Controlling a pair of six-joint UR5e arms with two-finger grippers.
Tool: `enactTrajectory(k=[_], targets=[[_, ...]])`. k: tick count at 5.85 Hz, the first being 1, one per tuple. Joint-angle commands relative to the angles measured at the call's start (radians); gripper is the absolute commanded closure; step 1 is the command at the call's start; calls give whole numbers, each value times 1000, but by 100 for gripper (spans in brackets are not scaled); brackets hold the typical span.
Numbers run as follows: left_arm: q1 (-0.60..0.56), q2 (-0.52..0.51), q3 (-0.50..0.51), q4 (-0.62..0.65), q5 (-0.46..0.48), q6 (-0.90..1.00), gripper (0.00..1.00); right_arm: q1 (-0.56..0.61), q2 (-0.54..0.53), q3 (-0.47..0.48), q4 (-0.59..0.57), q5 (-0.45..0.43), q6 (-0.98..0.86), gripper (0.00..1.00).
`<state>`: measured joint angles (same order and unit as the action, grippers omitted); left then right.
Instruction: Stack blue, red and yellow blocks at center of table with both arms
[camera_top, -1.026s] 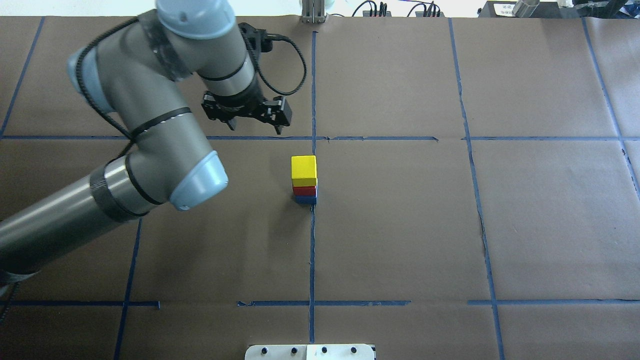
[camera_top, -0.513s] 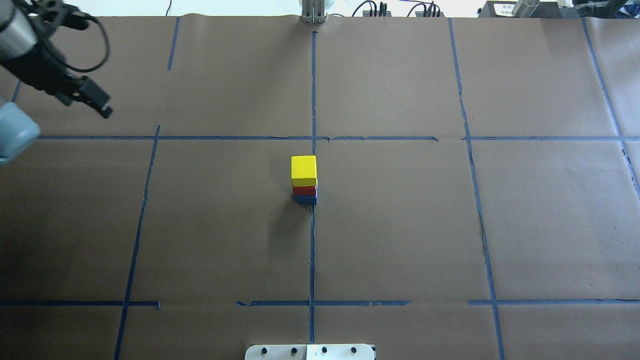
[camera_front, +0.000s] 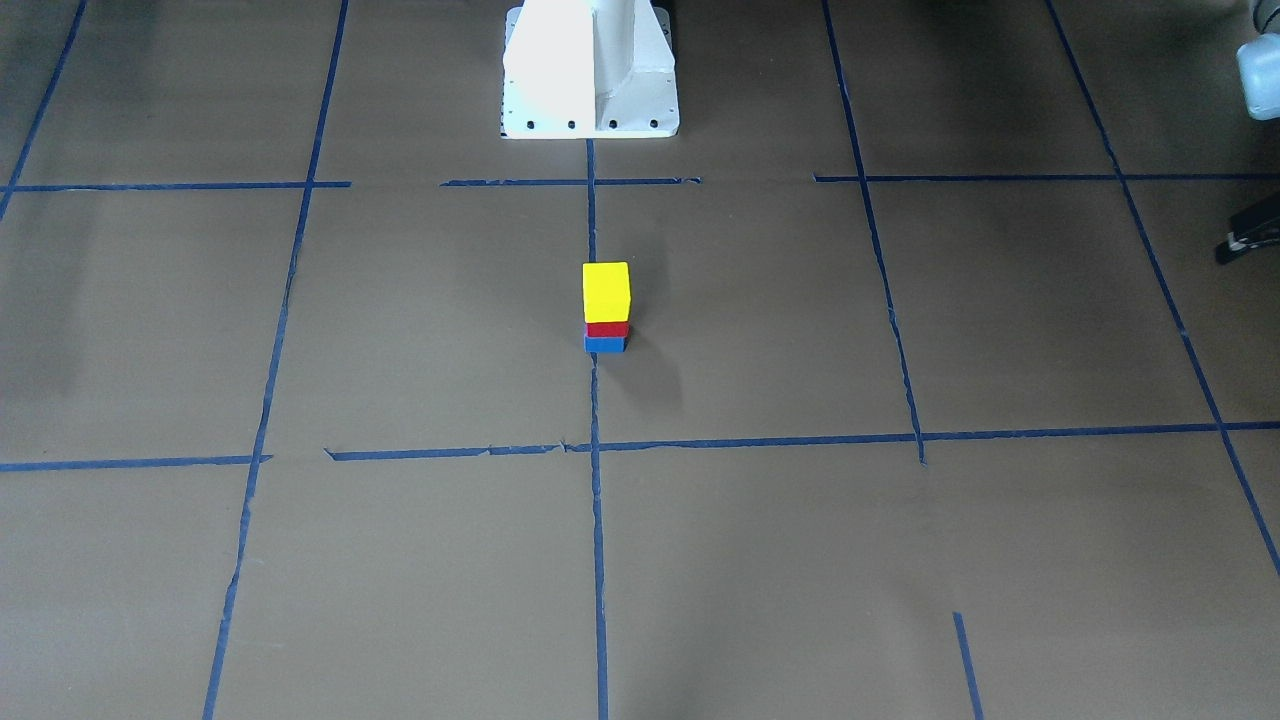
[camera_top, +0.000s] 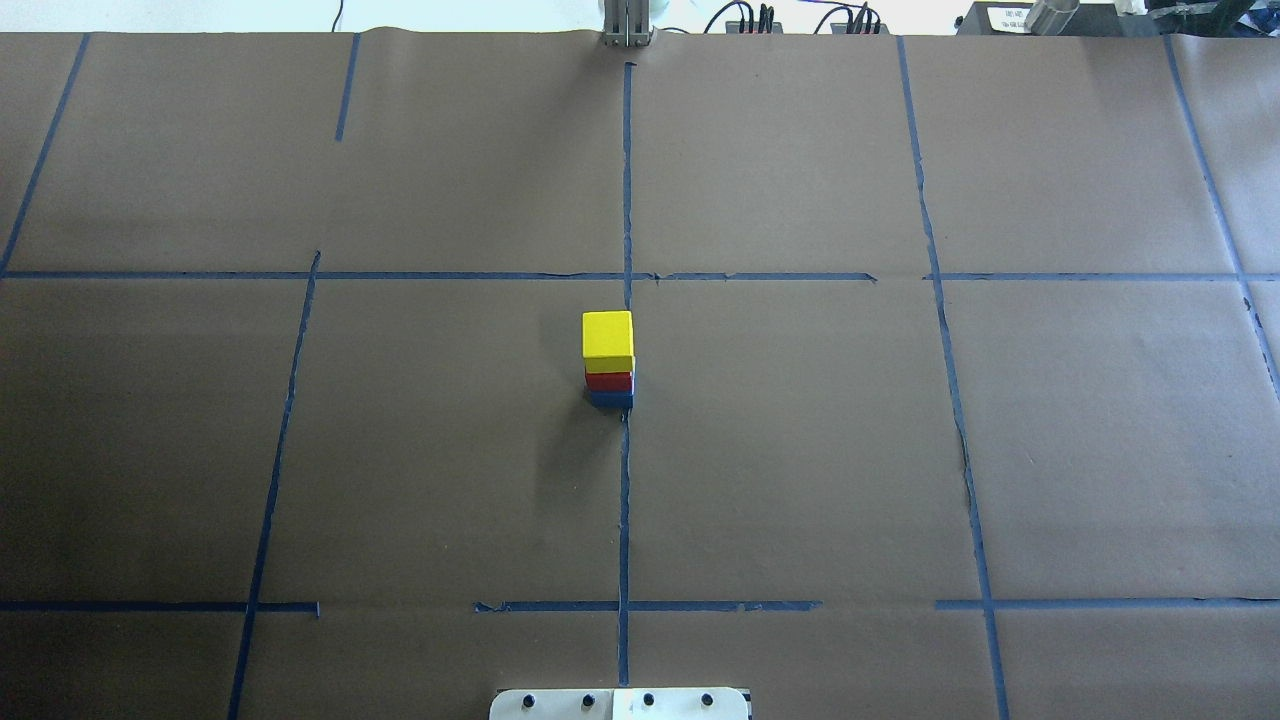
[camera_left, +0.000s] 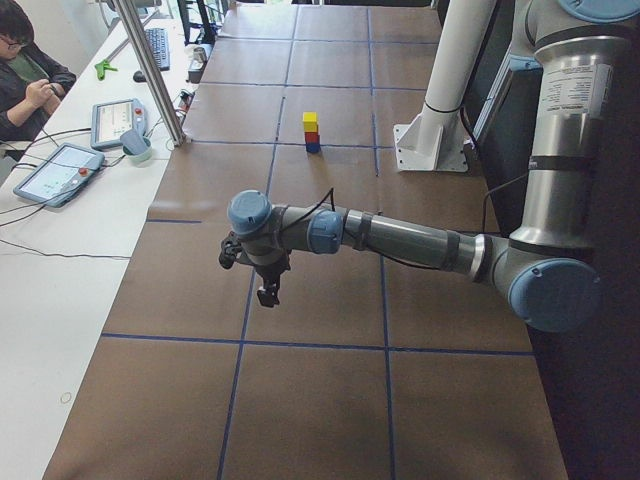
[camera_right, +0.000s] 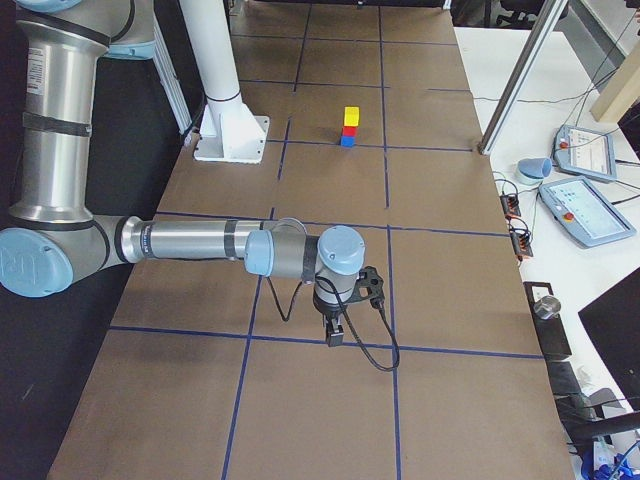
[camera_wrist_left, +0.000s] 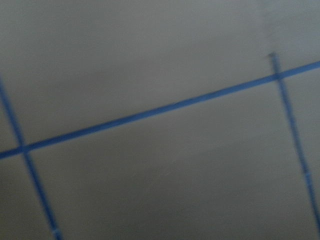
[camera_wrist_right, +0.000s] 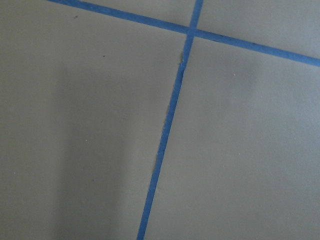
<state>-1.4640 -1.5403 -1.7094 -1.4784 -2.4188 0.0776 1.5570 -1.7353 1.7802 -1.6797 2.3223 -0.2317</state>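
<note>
The stack looks finished. On the table covered with brown paper (camera_top: 800, 450), the blue cube-shaped block (camera_top: 611, 399) is at the bottom, the red cube-shaped block (camera_top: 608, 381) lies on it, and the yellow cube-shaped block (camera_top: 608, 335) stands on top, upright and in line with the two below. In the overhead view the tower stands just at 6 o'clock from the crossing of the blue tape lines (camera_top: 626, 277), at the centre of the table.

Nothing holds the blocks. The left gripper (camera_left: 267, 290) hangs over bare paper, well apart from the tower, at about 7 o'clock from it in the left side view. The right gripper (camera_right: 334, 330) hangs equally far off, at 6 o'clock from the tower in the right side view. I cannot tell whether their jaws are open or closed.

I judge that the stacking is done. The next move calls only for keeping both arms away from the tower, because a light touch could topple it.
</note>
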Motion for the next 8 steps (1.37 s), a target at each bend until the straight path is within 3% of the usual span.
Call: enactTrajectory(k=[1,8], targets=[[-59,112,19,-40,-2,24,0,18,-3,2,0,-3,40,0],[-62,149,1,-68,4,14,0,17,17,-1,2,-1,40,0]])
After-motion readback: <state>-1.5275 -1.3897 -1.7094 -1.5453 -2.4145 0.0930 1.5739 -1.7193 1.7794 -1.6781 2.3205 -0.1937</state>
